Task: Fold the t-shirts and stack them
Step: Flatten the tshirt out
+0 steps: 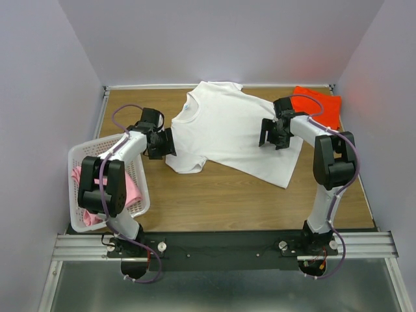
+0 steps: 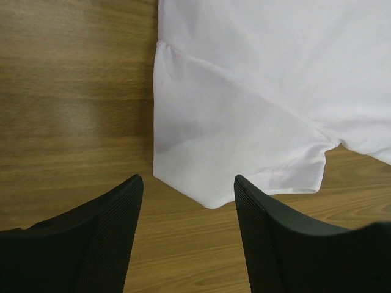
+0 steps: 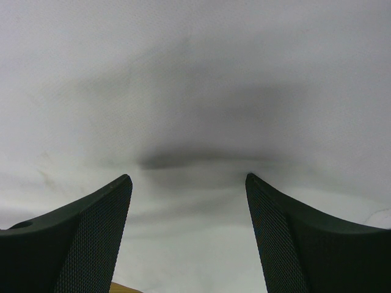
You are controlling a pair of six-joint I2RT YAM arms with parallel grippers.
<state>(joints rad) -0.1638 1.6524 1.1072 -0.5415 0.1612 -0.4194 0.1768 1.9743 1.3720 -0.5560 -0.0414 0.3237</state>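
Top external view shows a plain white soft cloth t-shirt [image 1: 227,127] lying spread out flat on the brown wooden table [image 1: 221,195]. Its neck hole points toward the left side and its bottom edge slants down toward the right side. A bright orange-red cloth t-shirt [image 1: 323,104] sits in the back right corner, partly hidden behind the right arm, so I cannot tell if it touches the white one. A pink cloth t-shirt [image 1: 132,190] is bunched up inside the white plastic lattice basket [image 1: 77,155], which stands at the near left edge of the table with the left arm reaching over it. The left gripper [image 1: 170,143] is just beside the white shirt's near sleeve. In the left wrist view its two black ribbed fingers [image 2: 110,244] stand wide apart holding nothing, and the sleeve's rounded corner shows in the gap between the tips, flat on the table. The right gripper [image 1: 266,135] hangs over the right half of the white shirt, near its side edge. In the right wrist view its black fingers [image 3: 79,244] are spread wide too and hold nothing. White cloth fills almost the whole picture (a soft dark shadow lies across it), and only a tiny bit of wood peeks out at the bottom.
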